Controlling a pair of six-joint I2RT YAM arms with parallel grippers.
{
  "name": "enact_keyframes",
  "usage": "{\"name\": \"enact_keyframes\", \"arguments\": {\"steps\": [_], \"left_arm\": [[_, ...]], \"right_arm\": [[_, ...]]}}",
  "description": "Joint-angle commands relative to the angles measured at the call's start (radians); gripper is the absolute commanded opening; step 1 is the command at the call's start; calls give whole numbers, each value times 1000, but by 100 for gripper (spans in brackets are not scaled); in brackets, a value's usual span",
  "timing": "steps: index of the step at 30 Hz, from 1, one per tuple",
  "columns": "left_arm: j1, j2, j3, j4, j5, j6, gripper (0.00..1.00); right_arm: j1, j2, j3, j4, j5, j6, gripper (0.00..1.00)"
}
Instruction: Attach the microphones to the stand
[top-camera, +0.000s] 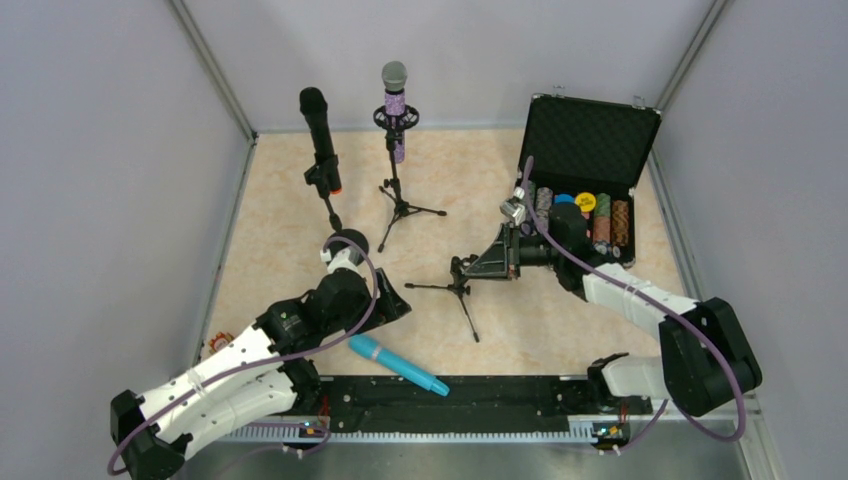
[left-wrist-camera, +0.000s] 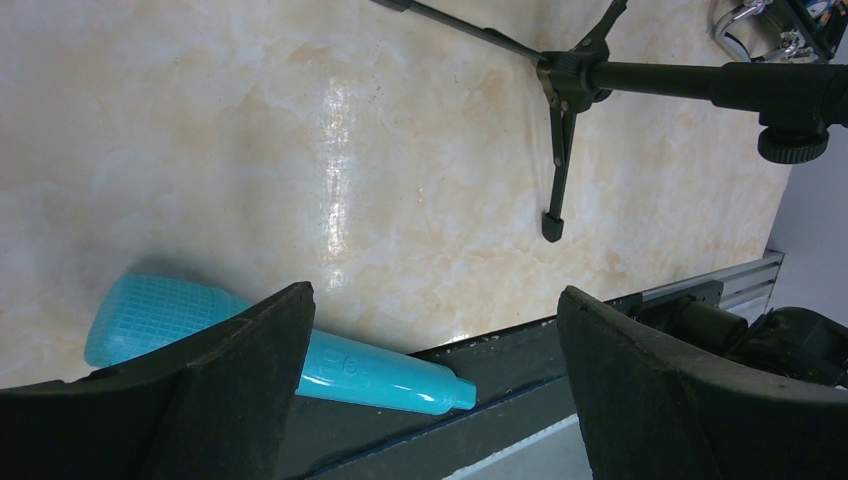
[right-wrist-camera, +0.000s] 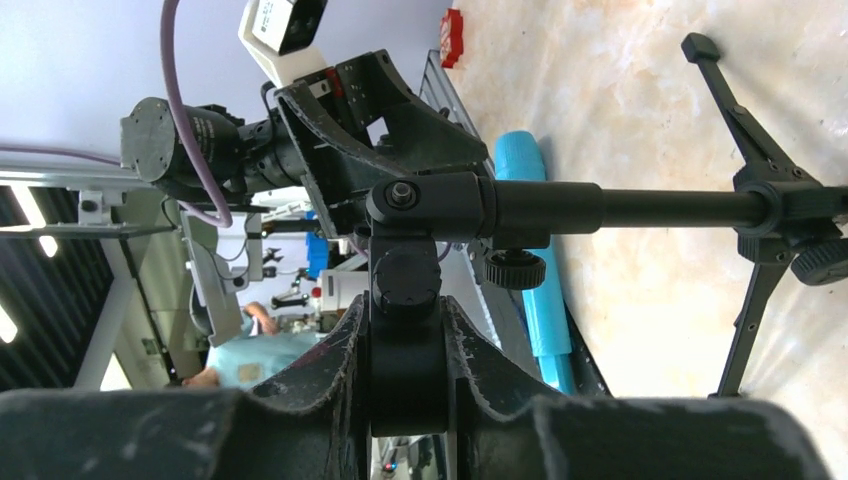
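One small tripod stand (top-camera: 457, 288) is being clamped at its clip (right-wrist-camera: 405, 285) by the right tool (right-wrist-camera: 405, 345). Left of it, the left tool (left-wrist-camera: 435, 300) is hovering wide open, empty.

**Legible text and markings: none.**
The cyan microphone (left-wrist-camera: 150, 310) bears a faint embossed mark on its handle, and the poker chips (top-camera: 600, 215) in the black case (top-camera: 590, 135) carry printed faces. All are too small or blurred to read.
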Motion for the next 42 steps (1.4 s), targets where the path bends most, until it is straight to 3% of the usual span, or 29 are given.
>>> {"name": "enact_keyframes", "arguments": {"steps": [1, 5, 9, 11, 14, 17, 22, 30, 35, 42], "left_arm": [[-3, 10, 3, 42, -4, 10, 95], [-3, 9, 3, 42, -3, 13, 95], [-3, 9, 2, 42, -3, 14, 95], [-2, 7, 4, 41, -2, 15, 95], [-3, 8, 12, 33, 4, 14, 95], [-2, 8, 22, 8, 5, 11, 95], [-2, 25, 63, -81, 0, -13, 96], [-32, 70, 132, -232, 26, -58, 97], [-107, 102, 154, -355, -9, -153, 99], [-219, 183, 118, -389, -20, -267, 99]], "right_arm": [[-5, -25, 49, -53, 60, -42, 8], [-5, -25, 65, -120, 78, -75, 1], [-5, -25, 66, -134, 85, -84, 3], [-4, -26, 64, -134, 89, -91, 13], [-4, -41, 64, -138, 106, -101, 49], [-4, -63, 70, -150, 131, -119, 76], [-8, -102, 99, -249, 194, -195, 99], [-8, -138, 137, -423, 282, -328, 99], [-8, -167, 171, -550, 383, -431, 99], [-9, -197, 216, -648, 467, -499, 99]]}}
